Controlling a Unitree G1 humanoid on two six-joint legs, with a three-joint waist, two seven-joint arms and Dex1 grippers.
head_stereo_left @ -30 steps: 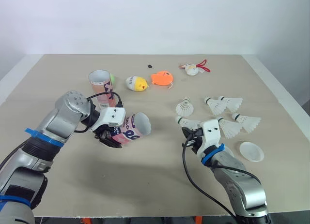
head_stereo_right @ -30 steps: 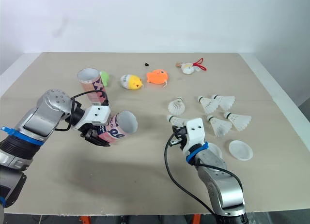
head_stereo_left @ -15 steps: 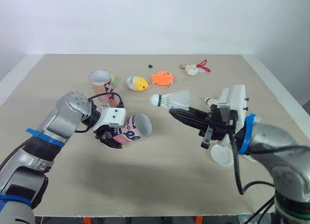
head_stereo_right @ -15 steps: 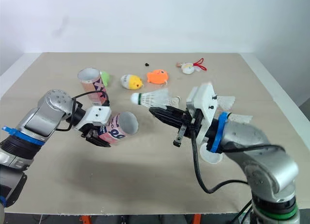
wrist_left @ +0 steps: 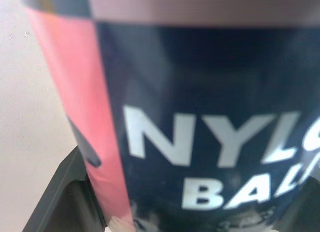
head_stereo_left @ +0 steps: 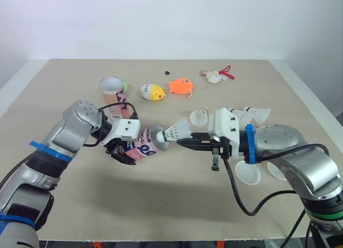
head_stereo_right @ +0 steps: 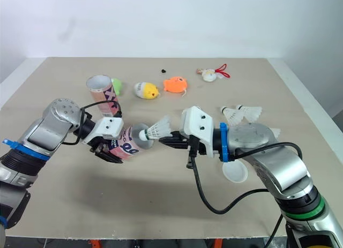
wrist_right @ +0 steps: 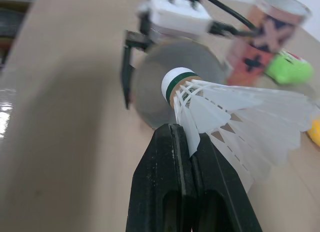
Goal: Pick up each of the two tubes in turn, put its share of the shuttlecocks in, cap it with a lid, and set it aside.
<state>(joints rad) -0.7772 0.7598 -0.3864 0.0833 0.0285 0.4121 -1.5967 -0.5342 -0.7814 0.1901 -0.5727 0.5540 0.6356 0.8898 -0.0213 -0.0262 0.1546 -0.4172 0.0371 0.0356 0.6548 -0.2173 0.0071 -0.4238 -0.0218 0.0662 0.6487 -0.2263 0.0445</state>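
My left gripper (head_stereo_left: 122, 150) is shut on a pink and navy tube (head_stereo_left: 140, 144), held tilted low over the table with its open mouth (wrist_right: 172, 81) facing right. My right gripper (head_stereo_left: 180, 142) is shut on the feathers of a white shuttlecock (head_stereo_left: 175, 132). The shuttlecock's cork (wrist_right: 175, 79) sits just at that mouth. A second tube (head_stereo_left: 112, 96) stands upright at the back left. Five more shuttlecocks (head_stereo_left: 201, 117) (head_stereo_left: 239, 115) (head_stereo_left: 258, 113) lie behind my right arm. Two white lids (head_stereo_left: 248, 173) (head_stereo_left: 277, 171) lie under my right forearm.
At the back lie a yellow chick toy (head_stereo_left: 151, 92), an orange fish toy (head_stereo_left: 180, 86), a green ball (head_stereo_left: 124, 87) behind the upright tube, a small toy on a red cord (head_stereo_left: 215, 75) and a tiny black bit (head_stereo_left: 167, 73).
My right gripper lifted a shuttlecock off the table, swung it up and leftward, then lowered it, cork first, to the mouth of the held tube. The left arm has barely moved.
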